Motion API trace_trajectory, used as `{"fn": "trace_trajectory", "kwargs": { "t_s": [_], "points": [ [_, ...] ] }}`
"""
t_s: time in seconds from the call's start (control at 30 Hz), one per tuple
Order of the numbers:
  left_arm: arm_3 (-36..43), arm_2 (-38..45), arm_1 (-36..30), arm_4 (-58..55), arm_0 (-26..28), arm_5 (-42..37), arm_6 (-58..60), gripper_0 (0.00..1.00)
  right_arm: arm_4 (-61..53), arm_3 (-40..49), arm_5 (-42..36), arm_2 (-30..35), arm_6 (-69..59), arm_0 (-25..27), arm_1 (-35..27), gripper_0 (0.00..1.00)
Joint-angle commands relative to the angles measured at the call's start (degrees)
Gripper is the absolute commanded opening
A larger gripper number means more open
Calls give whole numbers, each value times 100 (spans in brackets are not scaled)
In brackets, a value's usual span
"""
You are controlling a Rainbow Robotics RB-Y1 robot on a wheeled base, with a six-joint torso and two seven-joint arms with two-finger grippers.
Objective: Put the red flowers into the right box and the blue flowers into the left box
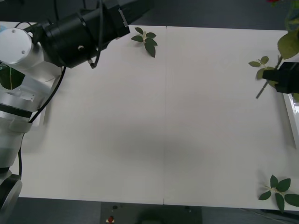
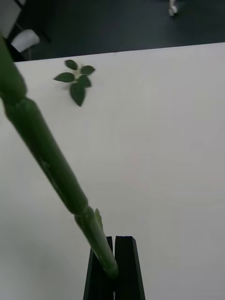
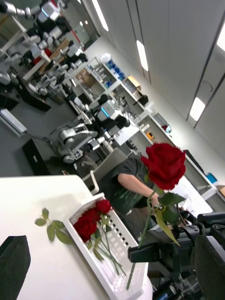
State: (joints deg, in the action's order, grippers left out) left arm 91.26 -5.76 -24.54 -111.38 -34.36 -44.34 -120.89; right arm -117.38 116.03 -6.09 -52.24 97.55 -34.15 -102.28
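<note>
Green stem of red rose (image 2: 51,164) clamped in right tool (image 2: 115,269) — black fingers closed on it, bloom (image 3: 164,164) upright above right box (image 3: 115,276), three roses (image 3: 91,220) inside. Left tool (image 3: 14,262) raised off table (image 1: 163,130), fingers open. Leaf sprig (image 1: 145,41) lies at far edge.

Table (image 1: 163,130): matt white, smooth, one thin seam down the middle.
Right box (image 3: 105,262): white plastic, slight sheen, slotted base; the roses (image 3: 91,220) lying in it look like soft matt cloth.
Held rose (image 3: 164,165) above the right box: velvety red petals; stem (image 2: 51,164) is smooth green plastic with moulded joints (faint sheen along it).
Right gripper (image 2: 115,269), on the stem over the table's right edge: black fingers, matt, hard-looking.
Leaf sprigs (image 1: 145,39) on the table: dark green, dull, look like fabric.
Left arm (image 1: 70,32), over the table's left far corner: glossy white shells, satin black housing.
</note>
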Motion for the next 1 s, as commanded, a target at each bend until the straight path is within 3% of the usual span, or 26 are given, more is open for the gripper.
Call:
{"fn": "trace_trajectory", "kwargs": {
  "t_s": [0.03,0.17,0.33,0.6,0.87,1.0],
  "points": [
    [234,426,-341,239,132,-225,-427,100,101,-582,-578,39,-148,-47,-406,0],
    [234,804,-666,925,246,-585,-480,100,242,-1452,-1395,48,-122,-65,-635,0],
    [-21,1323,-991,1435,281,-1332,-471,100,963,-2568,-2186,83,-87,-65,-477,0],
    [-496,1815,-1290,1663,228,-2923,-506,100,2457,-4888,-2810,83,133,-74,429,0],
    [-698,1815,-1246,1848,220,-4944,-436,100,3511,-6787,-2802,65,256,-83,1650,0],
    [-777,1815,-1202,1821,228,-5472,-436,100,3705,-7376,-2749,65,291,-135,2116,0]
  ]
}}
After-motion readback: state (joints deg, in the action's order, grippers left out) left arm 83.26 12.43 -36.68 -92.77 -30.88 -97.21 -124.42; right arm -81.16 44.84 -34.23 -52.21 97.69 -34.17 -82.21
